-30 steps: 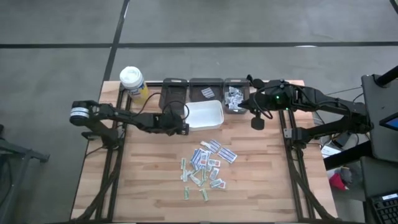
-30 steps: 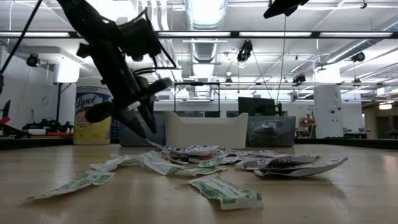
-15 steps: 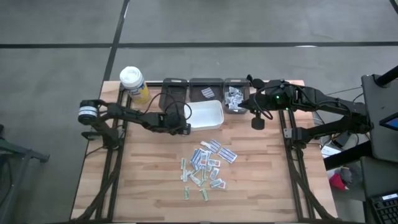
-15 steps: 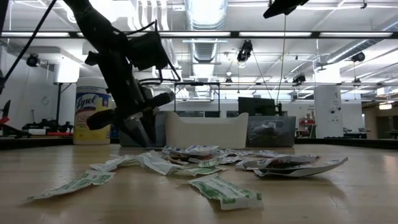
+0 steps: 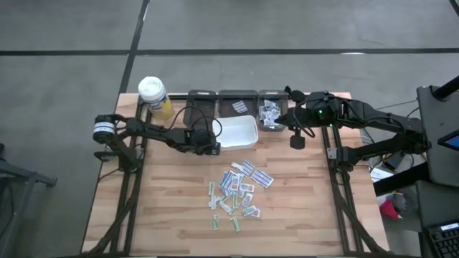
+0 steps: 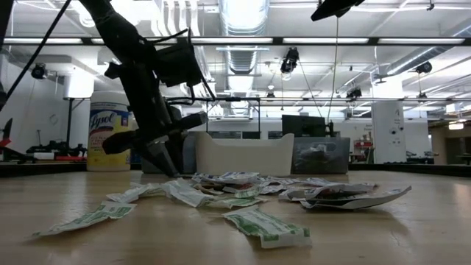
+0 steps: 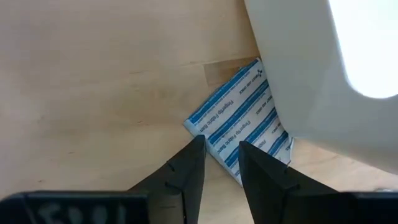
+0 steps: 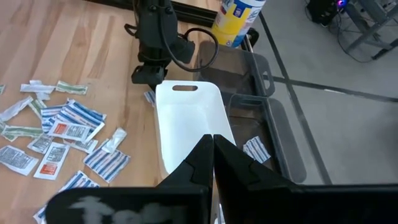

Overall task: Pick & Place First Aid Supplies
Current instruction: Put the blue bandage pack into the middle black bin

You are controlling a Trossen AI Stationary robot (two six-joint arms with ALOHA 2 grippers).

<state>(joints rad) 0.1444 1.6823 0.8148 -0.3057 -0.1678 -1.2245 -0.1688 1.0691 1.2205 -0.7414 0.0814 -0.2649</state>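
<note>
Strewn nearest over the middle of the counter [image 5: 165, 208]: a loose heap of first aid packets [image 5: 237, 190], white with blue, red and green print, lying flat and overlapping. Just beyond the heap, the left gripper [image 7: 221, 144] pointing down at the wood, fingers parted by only a narrow gap with nothing between them, hovering over one blue-striped packet [image 7: 239, 124] that lies flat with an edge tucked under the near corner of the white tray [image 5: 237, 132]. Behind the tray, three dark bins [image 5: 201, 106] in a row at the far edge, with a few packets in the middle and right-hand ones. At the far left corner, a white-capped yellow bottle [image 5: 153, 95]. Up beside the right-hand bin, the right gripper [image 8: 213, 149], fingers pressed together and empty.
</note>
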